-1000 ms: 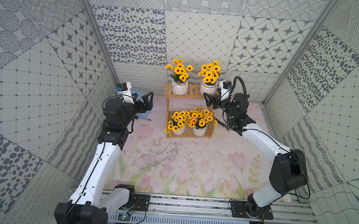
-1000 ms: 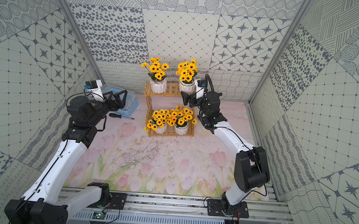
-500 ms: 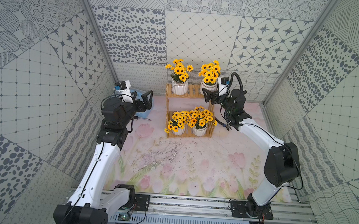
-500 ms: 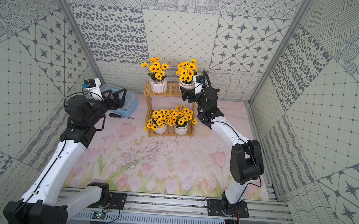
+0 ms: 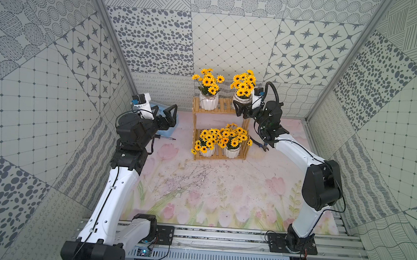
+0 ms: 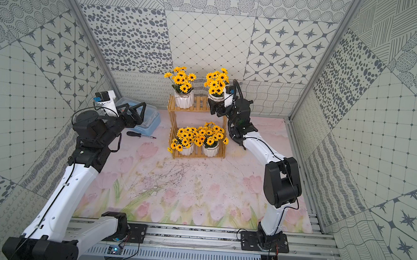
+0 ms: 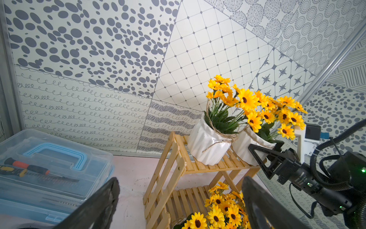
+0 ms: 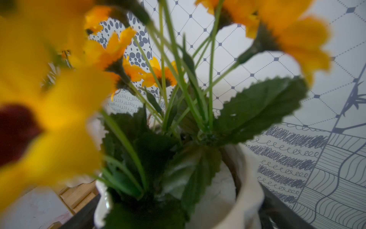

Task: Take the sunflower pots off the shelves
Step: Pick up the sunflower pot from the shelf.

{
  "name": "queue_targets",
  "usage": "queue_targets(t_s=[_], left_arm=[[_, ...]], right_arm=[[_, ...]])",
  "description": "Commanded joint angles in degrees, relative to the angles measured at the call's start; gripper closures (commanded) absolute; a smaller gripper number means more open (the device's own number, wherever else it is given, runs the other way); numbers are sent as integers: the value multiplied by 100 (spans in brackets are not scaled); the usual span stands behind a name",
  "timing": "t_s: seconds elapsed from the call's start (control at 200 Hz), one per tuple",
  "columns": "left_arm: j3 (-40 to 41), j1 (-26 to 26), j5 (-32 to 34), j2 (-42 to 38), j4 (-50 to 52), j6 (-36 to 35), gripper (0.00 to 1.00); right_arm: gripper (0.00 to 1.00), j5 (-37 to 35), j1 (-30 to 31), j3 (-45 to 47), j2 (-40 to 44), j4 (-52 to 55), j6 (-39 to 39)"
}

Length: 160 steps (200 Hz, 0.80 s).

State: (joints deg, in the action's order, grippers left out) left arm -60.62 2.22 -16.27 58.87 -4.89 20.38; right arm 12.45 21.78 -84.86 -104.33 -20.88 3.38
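Up top, right gripper [image 5: 241, 105] spread wide around a sunflower pot [image 7: 243, 146], neighbouring pot [image 5: 208, 103] alongside, left gripper [image 5: 164, 111] gaping by toolbox [image 6: 151, 121].

Clear pale-blue toolbox [image 6: 153, 120] sits at back-left of floral surface [image 6: 198, 190], handle folded flat on lid, tools visible inside. Black-handled screwdriver [image 6: 140, 135] lies just in front.
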Motion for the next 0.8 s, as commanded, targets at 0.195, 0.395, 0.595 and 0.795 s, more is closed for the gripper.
queue_targets(t_s=[0.195, 0.395, 0.595, 0.795], left_arm=[[-73, -12, -137, -79, -136, -94, 3], [-65, -11, -215, -116, -138, -100, 3], [-47, -11, -197, -180, -140, -88, 3], [-41, -14, -185, -237, -118, -114, 3]], right_arm=[[2, 174, 9, -286, -231, -311, -57], [2, 285, 8, -408, -347, -280, 12], [5, 347, 9, -435, -404, -338, 59], [23, 424, 10, -384, -354, -381, 118]])
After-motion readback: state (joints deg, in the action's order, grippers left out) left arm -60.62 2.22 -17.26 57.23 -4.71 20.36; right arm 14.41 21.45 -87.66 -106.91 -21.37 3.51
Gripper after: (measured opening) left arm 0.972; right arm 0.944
